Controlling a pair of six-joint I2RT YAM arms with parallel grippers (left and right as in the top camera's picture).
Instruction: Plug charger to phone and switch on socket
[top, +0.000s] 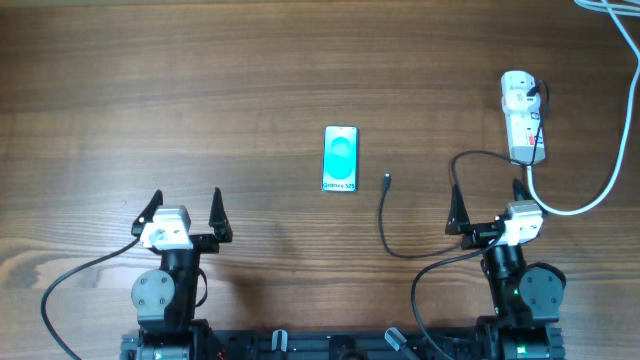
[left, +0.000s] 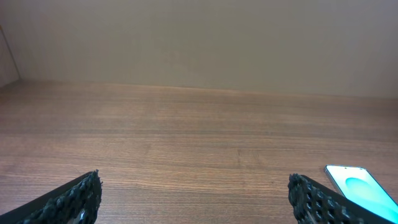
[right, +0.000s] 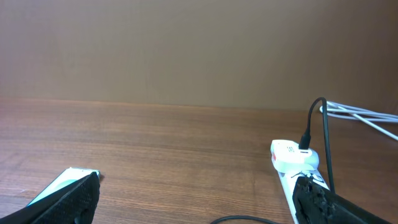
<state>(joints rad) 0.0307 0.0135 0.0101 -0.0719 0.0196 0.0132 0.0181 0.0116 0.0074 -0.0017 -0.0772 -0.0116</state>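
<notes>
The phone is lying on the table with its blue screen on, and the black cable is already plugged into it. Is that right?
Not quite. The phone does lie on the table with its blue screen on, but the black cable is not plugged in. Its tip lies on the wood beside the phone, with a gap between them. The overhead view shows it.

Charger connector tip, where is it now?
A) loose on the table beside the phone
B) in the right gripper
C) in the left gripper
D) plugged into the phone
A: overhead shows the charger tip lying on the wood right of the phone, not touching it; left gripper and right gripper both open, empty.
</notes>
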